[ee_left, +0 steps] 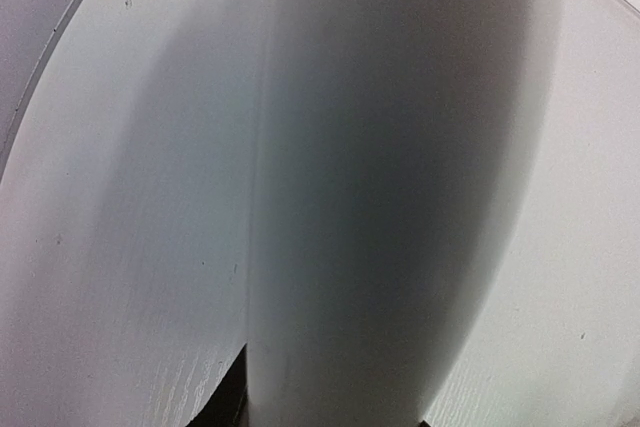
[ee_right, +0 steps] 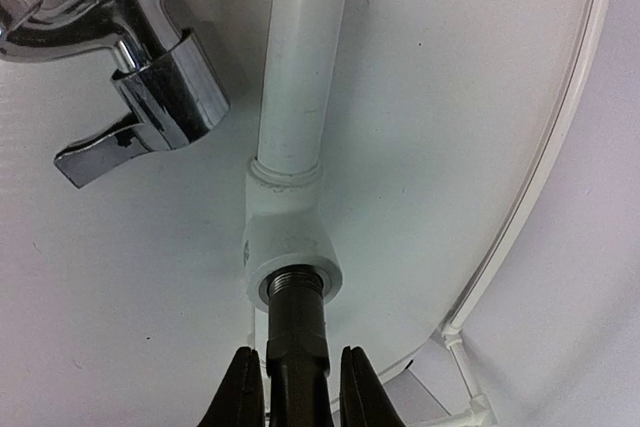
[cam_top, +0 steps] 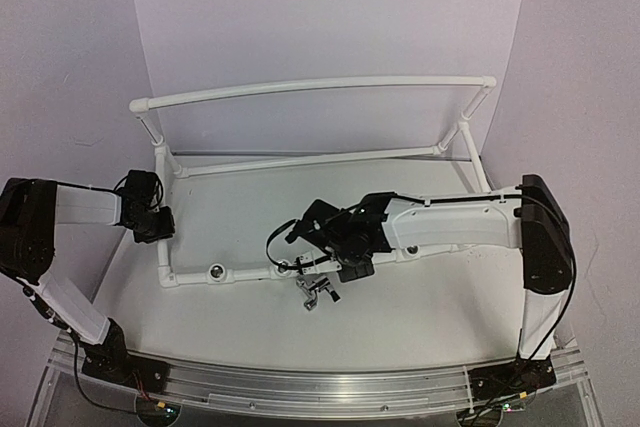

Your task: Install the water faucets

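Note:
One water faucet (ee_right: 296, 322) shows as a dark stem, and its threaded end sits in a white socket (ee_right: 300, 247) on the front pipe. My right gripper (ee_right: 296, 387) is shut on this stem, one finger on each side; from above the right gripper (cam_top: 305, 247) hangs over the front pipe. A second water faucet (ee_right: 130, 57), shiny chrome with a flat lever, lies loose on the table (cam_top: 318, 290) just in front of that pipe. My left gripper (cam_top: 155, 225) is shut on the left side pipe (ee_left: 380, 197) of the frame, which fills its wrist view; only a dark finger (ee_left: 228, 402) peeks out.
The white pipe frame (cam_top: 310, 87) stands as an open box across the middle of the table, with its high rail at the back. Another silver-ringed socket (cam_top: 213, 272) sits empty on the front pipe towards the left. Pale walls close in on the back and both sides.

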Motion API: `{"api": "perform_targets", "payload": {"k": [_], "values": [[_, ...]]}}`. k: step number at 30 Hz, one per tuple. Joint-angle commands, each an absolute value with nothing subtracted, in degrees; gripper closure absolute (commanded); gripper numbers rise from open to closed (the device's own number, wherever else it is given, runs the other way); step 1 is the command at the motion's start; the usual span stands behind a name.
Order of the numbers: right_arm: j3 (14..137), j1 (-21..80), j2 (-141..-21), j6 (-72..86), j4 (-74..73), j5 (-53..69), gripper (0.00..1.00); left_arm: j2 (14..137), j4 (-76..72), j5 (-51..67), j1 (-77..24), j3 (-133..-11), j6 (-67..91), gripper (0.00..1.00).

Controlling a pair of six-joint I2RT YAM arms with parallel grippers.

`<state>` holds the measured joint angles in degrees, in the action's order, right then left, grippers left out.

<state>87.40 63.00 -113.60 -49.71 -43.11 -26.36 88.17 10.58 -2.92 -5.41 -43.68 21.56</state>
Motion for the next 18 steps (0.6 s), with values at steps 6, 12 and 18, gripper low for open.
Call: {"api": "perform_targets", "payload": {"k": [6,12,18], "values": [[86.9,61.4,-114.6,-40.3,-42.5,-17.8,1.0,91.1,10.5,2.8,-4.7,-44.2,40.7,1.0],[85.4,61.4,-113.2,-34.8,-40.8,-15.9,1.0,91.0,10.7,2.7,-4.7,-44.4,40.8,1.0],[82.4,61.0,-111.0,-30.2,-37.8,-14.8,1.0,91.2,10.8,2.7,-4.7,-44.6,40.8,1.0]]}}
